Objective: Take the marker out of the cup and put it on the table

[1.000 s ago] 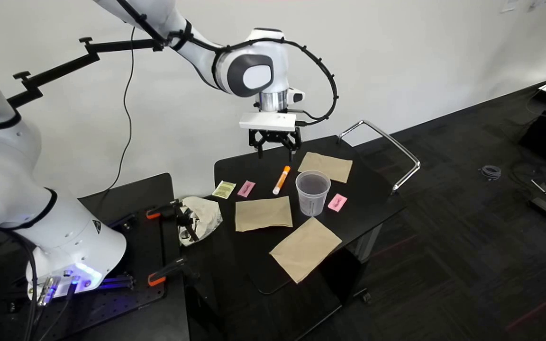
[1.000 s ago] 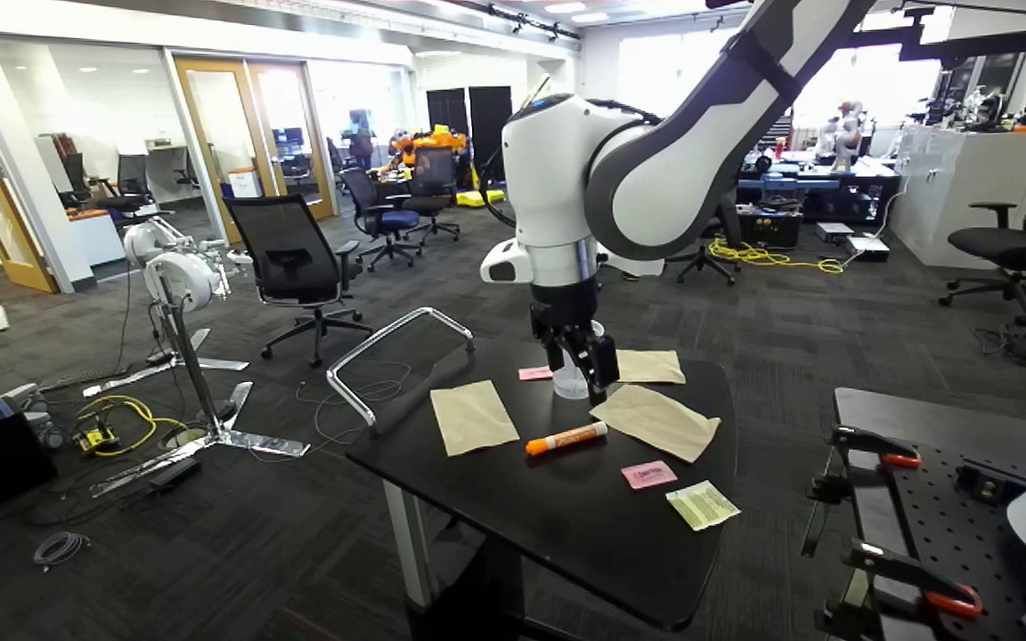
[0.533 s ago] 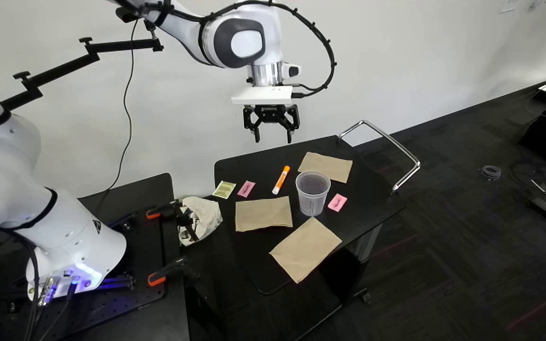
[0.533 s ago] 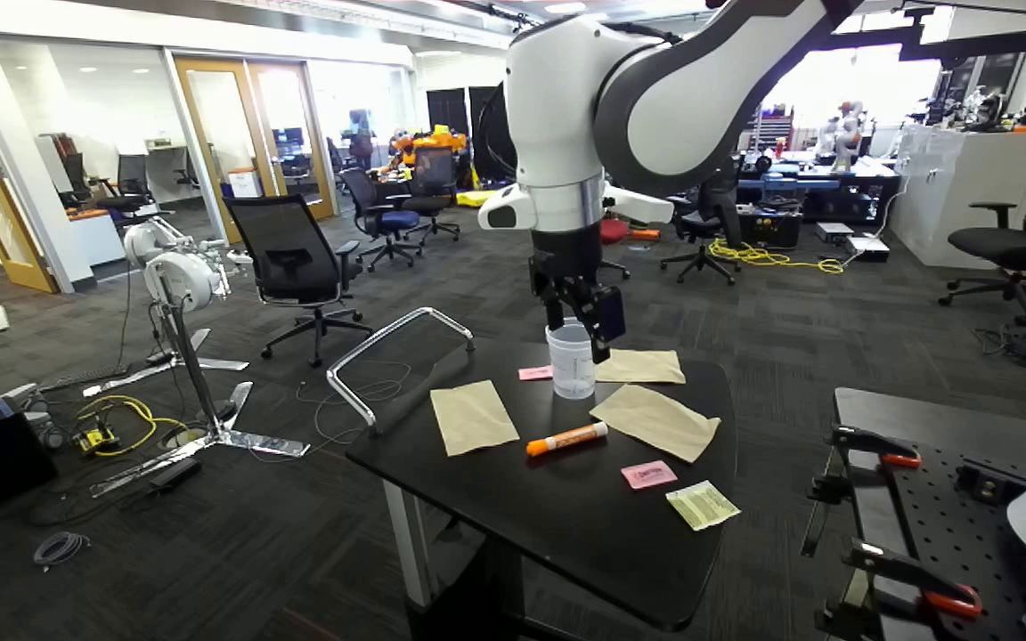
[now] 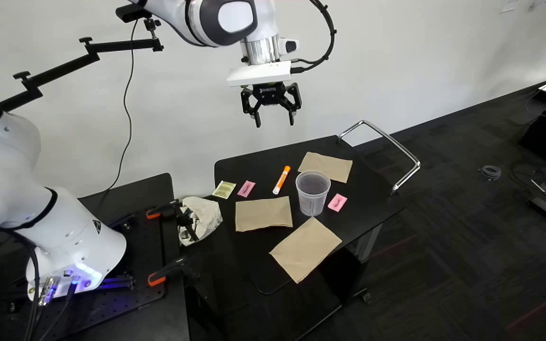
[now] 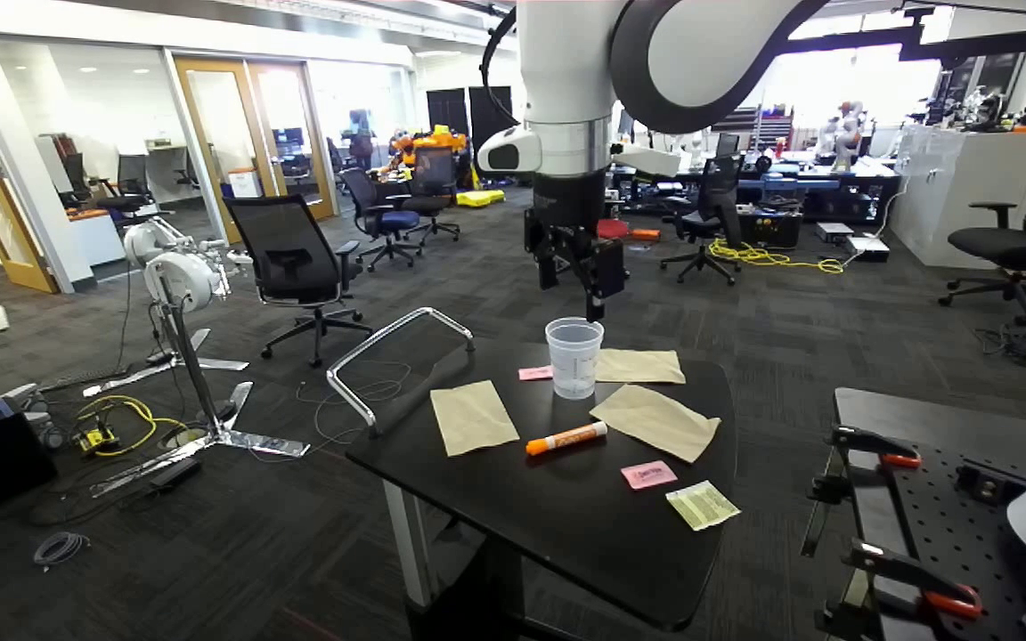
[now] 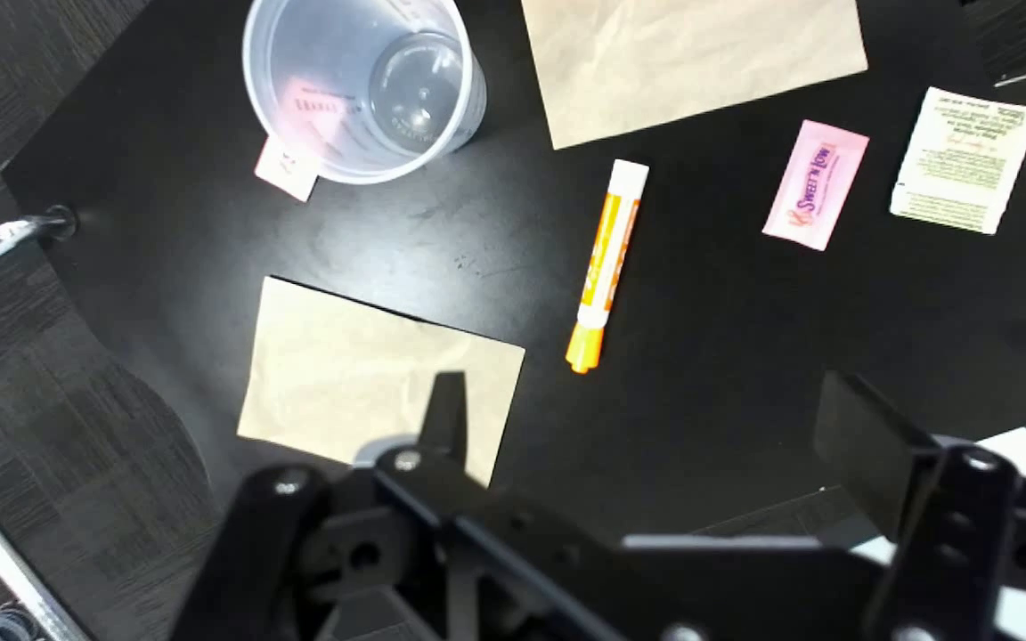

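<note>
Dark carpet (image 5: 462,265) ran to a white wall (image 5: 420,71); beside that wall stood the black surface (image 7: 727,356). My arm (image 6: 700,62) hung well above it, jaws pointing down, spread apart. Below, the cup (image 6: 574,365) stood upright, and the marker (image 7: 608,254) lay near it on the surface, closer to the wall-side edge.

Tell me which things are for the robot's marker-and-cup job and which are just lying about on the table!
For the job:
marker
cup
table
end effector

Just lying about:
three brown sheets
two pink packets
one yellowish packet
</note>
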